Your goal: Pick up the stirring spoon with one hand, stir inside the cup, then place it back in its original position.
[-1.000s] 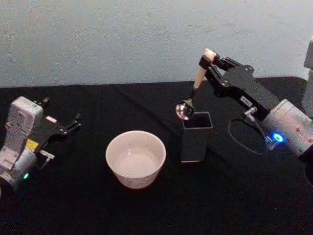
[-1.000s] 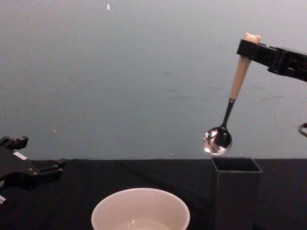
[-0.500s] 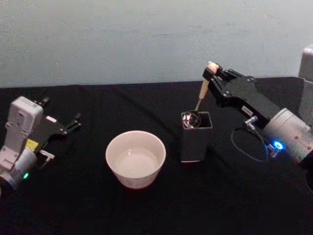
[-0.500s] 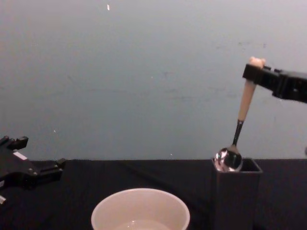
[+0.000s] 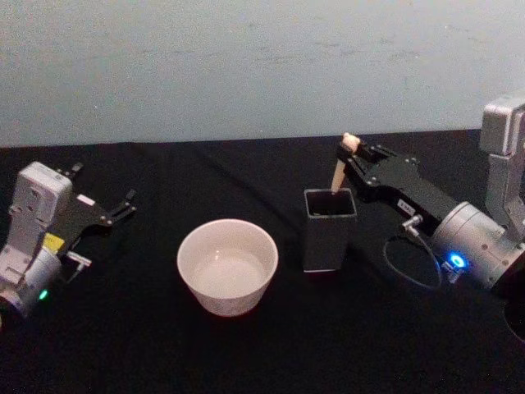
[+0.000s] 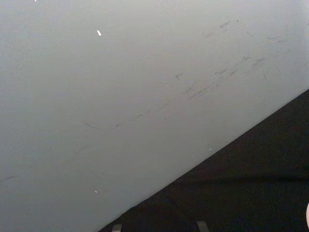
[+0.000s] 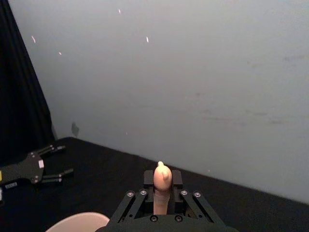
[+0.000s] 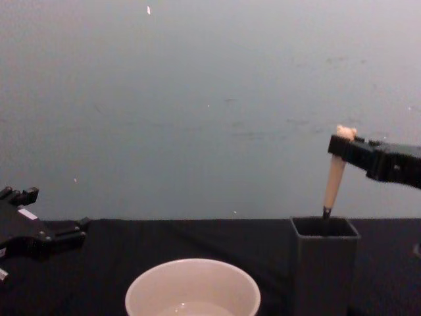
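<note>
One spoon [image 5: 339,170]. One cup [image 5: 227,266], white. One holder [image 5: 328,232], dark grey, square. Two grippers: left gripper [image 5: 103,183], right gripper [image 5: 349,151]. One counter [image 5: 246,353], black-covered.

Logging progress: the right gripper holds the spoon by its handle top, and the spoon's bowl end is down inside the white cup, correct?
No: the bowl end of the stirring spoon is down inside the dark grey holder, not the cup, as the chest view shows. The right gripper does hold its handle top. The left gripper sits open at left.
</note>
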